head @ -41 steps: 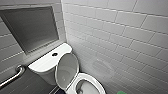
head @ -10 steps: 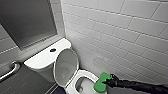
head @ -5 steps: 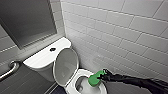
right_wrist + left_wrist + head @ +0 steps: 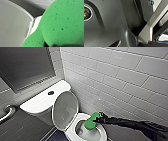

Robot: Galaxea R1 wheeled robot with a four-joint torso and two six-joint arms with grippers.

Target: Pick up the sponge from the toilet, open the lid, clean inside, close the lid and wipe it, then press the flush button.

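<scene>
The sponge (image 4: 91, 121) is clamped in the right gripper (image 4: 99, 116) & held at the bowl opening of the toilet (image 4: 74, 133), lid (image 4: 65, 108) raised vs. the tank (image 4: 35, 104); flush button (image 4: 51, 93) is seen on top.

Toilet (image 4: 73, 127) bowl open from above. Raised lid (image 4: 65, 109) upright at bowl's rear, barring low reach toward tank (image 4: 37, 104). Sponge (image 4: 91, 121) in right gripper (image 4: 99, 116) takes up bowl's wall side. Tiled wall (image 4: 120, 79) close beside toilet, narrow gap. Grab bar (image 4: 7, 113) beyond tank's far end
</scene>
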